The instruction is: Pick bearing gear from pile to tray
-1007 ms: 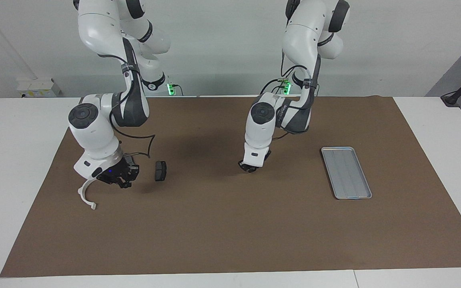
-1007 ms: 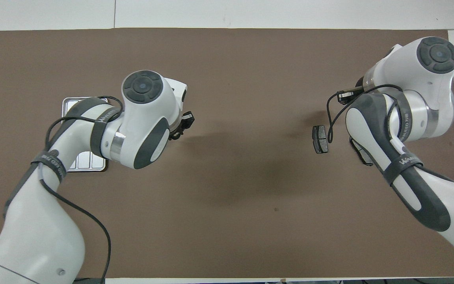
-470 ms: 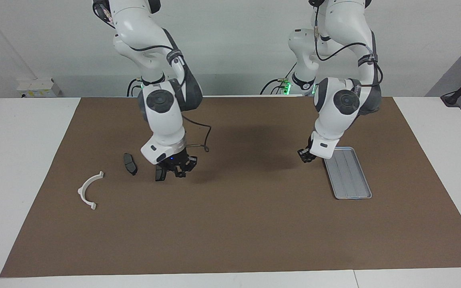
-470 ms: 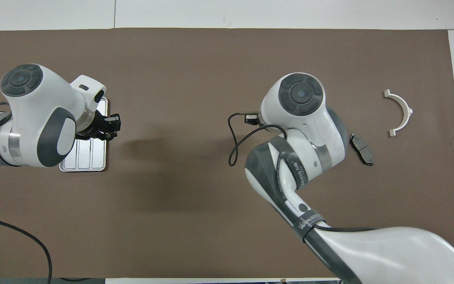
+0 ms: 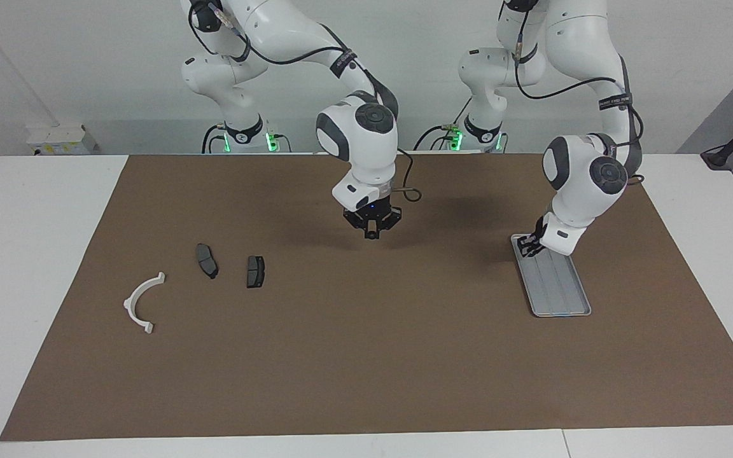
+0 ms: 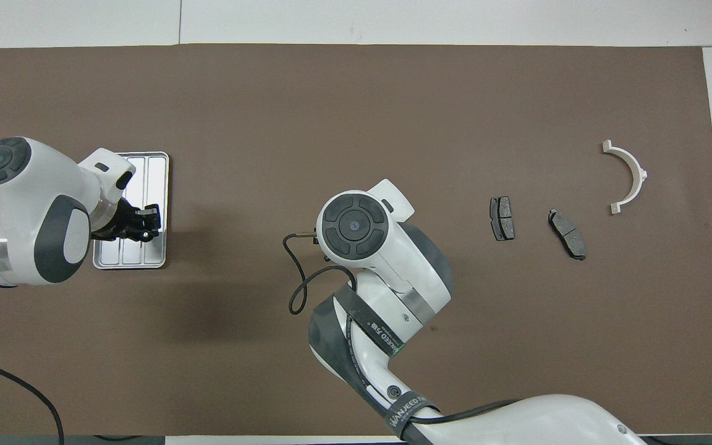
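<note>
Tray point(image 5: 560, 289): silver-grey, on the brown mat point(image 5: 366, 356) at the left arm's end of the table; its visible ridged floor is bare.
Left gripper point(image 5: 530, 245): over the tray's end nearer the robots; whether the jaws hold anything cannot be told.
Right gripper point(image 5: 372, 233): raised over mid-mat, jaws partly open.
Pile: two brake pads point(image 5: 255, 271) point(image 5: 207, 260) and a white arc bracket point(image 5: 142, 303), toward the right arm's end.
Views: overhead hides the right gripper under its wrist.
Writing: lettering on the arm sleeve, unreadable.
</note>
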{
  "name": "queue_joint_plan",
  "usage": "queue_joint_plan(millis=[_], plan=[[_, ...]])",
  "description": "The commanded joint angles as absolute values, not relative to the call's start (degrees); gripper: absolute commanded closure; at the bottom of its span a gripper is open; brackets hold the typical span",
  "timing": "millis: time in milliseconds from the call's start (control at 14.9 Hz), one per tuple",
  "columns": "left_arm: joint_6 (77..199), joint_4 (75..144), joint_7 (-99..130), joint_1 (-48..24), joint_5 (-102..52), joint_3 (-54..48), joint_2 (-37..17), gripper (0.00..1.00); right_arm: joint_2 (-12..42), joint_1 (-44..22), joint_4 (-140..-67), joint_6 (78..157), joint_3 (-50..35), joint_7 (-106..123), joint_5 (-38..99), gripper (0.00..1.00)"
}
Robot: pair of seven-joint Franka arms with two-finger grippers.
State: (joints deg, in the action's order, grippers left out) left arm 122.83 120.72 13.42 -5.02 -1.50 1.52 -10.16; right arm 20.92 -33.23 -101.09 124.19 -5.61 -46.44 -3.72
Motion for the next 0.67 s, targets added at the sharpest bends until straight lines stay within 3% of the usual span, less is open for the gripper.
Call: queue_joint_plan(millis=[0,604], plan=[[125.15,124.63,11.43,-2.91,-1.85,1.06,-7.03,1.00,23.54,-33.31,-101.60,128.13,-5.36,-48.07,-3.34,1.00],[131.57,126.47,12.13,-2.37,-1.85,0.97,-8.44,1.00,28.12,-34.54,-101.60,134.03,-5.27,-48.96,-3.52,1.00]])
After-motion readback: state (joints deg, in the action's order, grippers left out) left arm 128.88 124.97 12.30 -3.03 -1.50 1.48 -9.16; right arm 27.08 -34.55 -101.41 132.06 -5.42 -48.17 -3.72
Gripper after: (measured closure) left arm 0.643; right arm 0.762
